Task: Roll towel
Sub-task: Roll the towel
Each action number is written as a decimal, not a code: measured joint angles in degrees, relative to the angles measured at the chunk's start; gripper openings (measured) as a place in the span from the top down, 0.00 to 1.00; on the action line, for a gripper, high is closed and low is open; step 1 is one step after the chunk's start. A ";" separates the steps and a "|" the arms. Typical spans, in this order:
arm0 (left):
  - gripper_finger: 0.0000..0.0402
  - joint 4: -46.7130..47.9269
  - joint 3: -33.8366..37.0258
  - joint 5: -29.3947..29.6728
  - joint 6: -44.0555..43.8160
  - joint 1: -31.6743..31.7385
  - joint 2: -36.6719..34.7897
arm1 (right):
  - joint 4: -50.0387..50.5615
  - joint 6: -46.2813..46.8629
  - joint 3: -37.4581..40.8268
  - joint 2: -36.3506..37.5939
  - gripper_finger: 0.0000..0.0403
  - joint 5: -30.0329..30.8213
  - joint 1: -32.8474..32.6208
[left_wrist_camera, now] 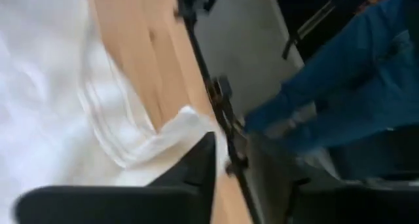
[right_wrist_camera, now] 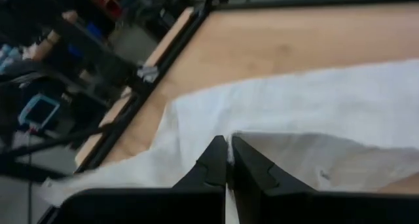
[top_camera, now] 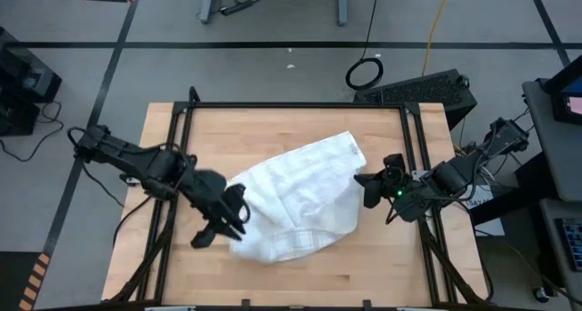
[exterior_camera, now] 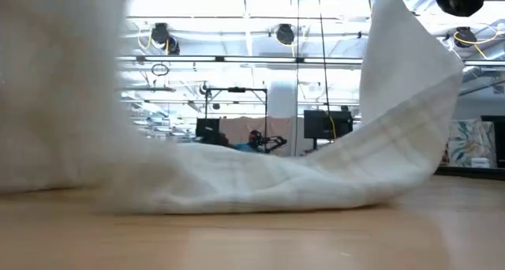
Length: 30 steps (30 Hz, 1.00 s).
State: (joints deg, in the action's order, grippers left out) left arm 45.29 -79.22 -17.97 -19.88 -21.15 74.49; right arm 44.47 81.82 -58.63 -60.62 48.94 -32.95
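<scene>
Fingers of the left gripper (top_camera: 221,225) sit at the towel's (top_camera: 300,202) left edge in the high view; from these views I cannot tell if they are spread or pinching cloth, though the left wrist view shows one dark finger (left_wrist_camera: 196,165) lying against a bunched white fold. Next comes the towel itself, a rumpled white mass across the middle of the wooden surface (top_camera: 264,129), one corner reaching toward the far right and its near edge curving close to the front. In the low view the cloth lies heaped on the wood and rises steeply on one side, thin grey check lines showing on the raised part. On the right, the right gripper (top_camera: 370,189) meets the towel's right edge, and its wrist view shows its fingers (right_wrist_camera: 211,164) pressed together on a thin edge of the cloth.
</scene>
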 joint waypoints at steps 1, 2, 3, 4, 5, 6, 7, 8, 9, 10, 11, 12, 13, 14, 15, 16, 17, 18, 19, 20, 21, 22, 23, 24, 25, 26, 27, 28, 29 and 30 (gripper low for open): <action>0.71 1.26 0.06 -0.94 -2.13 -0.18 0.15 | 0.00 0.01 0.00 0.04 1.00 -1.37 0.00; 0.67 2.45 0.06 -2.12 -4.10 -0.08 0.17 | 0.02 0.18 0.00 0.06 1.00 -2.78 0.00; 0.62 3.35 0.06 -3.63 -5.55 0.27 0.09 | 0.04 0.45 0.00 0.04 1.00 -4.15 -0.02; 0.59 4.18 0.06 -4.64 -6.44 0.85 -0.11 | 0.02 0.67 0.00 0.04 1.00 -5.59 -0.04; 0.55 5.02 0.06 -4.80 -6.62 1.52 -0.40 | 0.02 0.89 0.00 0.04 1.00 -6.76 -0.04; 0.53 5.48 0.06 -4.37 -6.62 2.31 -0.69 | 0.02 0.99 0.00 0.02 1.00 -7.82 -0.06; 0.51 5.44 0.06 -2.86 -6.67 3.49 -1.11 | -0.01 1.16 0.00 -0.11 1.00 -8.84 -0.11; 0.50 5.17 0.05 -0.41 -6.69 5.05 -1.37 | -0.01 1.79 0.00 -0.21 1.00 -10.04 -0.15; 0.50 4.98 -0.08 2.69 -6.71 7.01 -1.47 | 0.04 2.80 0.00 -0.34 1.00 -11.69 -0.15; 0.49 4.91 -0.30 6.20 -6.63 9.10 -1.46 | -0.02 3.79 0.00 -0.58 1.00 -13.26 -0.15; 0.49 4.48 -0.40 10.06 -5.85 11.11 -1.28 | -0.06 4.73 0.00 -0.79 1.00 -14.88 -0.15; 0.49 3.53 -0.40 13.18 -4.23 13.62 -0.84 | -0.04 5.73 0.00 -1.09 1.00 -16.41 -0.31; 0.50 1.82 -0.40 14.16 -1.92 16.53 -0.08 | 0.01 6.75 0.00 -1.41 1.00 -17.49 -0.54; 0.50 -0.31 -0.49 13.94 0.05 19.63 0.97 | 0.15 7.79 0.00 -1.75 1.00 -18.32 -0.88; 0.50 -2.67 -0.54 12.50 1.48 22.98 2.39 | 0.26 8.98 0.00 -2.16 1.00 -18.72 -1.09; 0.50 -4.74 -0.55 10.27 2.70 26.23 4.15 | 0.24 10.07 0.00 -2.54 1.00 -18.74 -1.27; 0.50 -6.41 -0.55 8.07 4.20 29.30 6.30 | 0.29 11.17 0.00 -2.91 1.00 -18.82 -1.36; 0.50 -7.85 -0.55 6.08 6.40 32.01 8.80 | 0.53 12.04 0.00 -3.27 1.00 -18.95 -1.36; 0.50 -8.72 -0.55 4.49 9.21 34.34 11.29 | 0.68 12.59 0.00 -3.63 1.00 -19.13 -1.30; 0.50 -9.28 -0.53 2.86 12.43 36.26 13.91 | 0.66 13.28 0.00 -4.05 1.00 -19.09 -1.27; 0.50 -10.33 -0.51 1.79 15.70 37.91 16.72 | 0.66 14.28 0.00 -4.35 1.00 -19.07 -1.27; 0.50 -11.91 -0.51 1.52 19.19 39.29 19.49 | 0.62 15.51 0.00 -4.70 1.00 -19.09 -1.27; 0.50 -13.23 -0.51 1.58 22.05 40.64 22.23 | 0.52 16.90 0.00 -5.05 1.00 -19.09 -1.27; 0.50 -14.38 -0.51 1.58 24.88 41.82 25.03 | 0.44 18.36 0.00 -5.36 1.00 -18.97 -1.27; 0.50 -15.70 -0.51 1.71 27.60 42.83 27.78 | 0.39 19.77 0.00 -5.72 1.00 -18.85 -1.25; 0.50 -16.72 -0.51 1.88 30.01 43.78 30.22 | 0.42 21.03 0.00 -6.02 1.00 -18.84 -1.23; 0.50 -17.01 -0.50 2.03 32.51 44.60 32.37 | 0.42 22.27 0.00 -6.37 1.00 -18.84 -1.22; 0.50 -16.85 -0.48 2.55 35.04 45.25 34.16 | 0.39 23.59 0.00 -6.69 1.00 -18.77 -1.17; 0.51 -16.74 -0.46 3.97 37.25 45.81 35.66 | 0.38 25.04 0.00 -7.01 1.00 -18.44 -1.11; 0.53 -16.62 -0.46 6.10 39.36 46.17 37.00 | 0.36 26.37 0.00 -7.38 1.00 -17.82 -1.11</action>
State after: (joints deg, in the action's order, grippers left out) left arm 28.67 -79.68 -11.87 19.49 25.02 111.49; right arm 44.82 108.19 -58.63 -67.99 31.11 -34.06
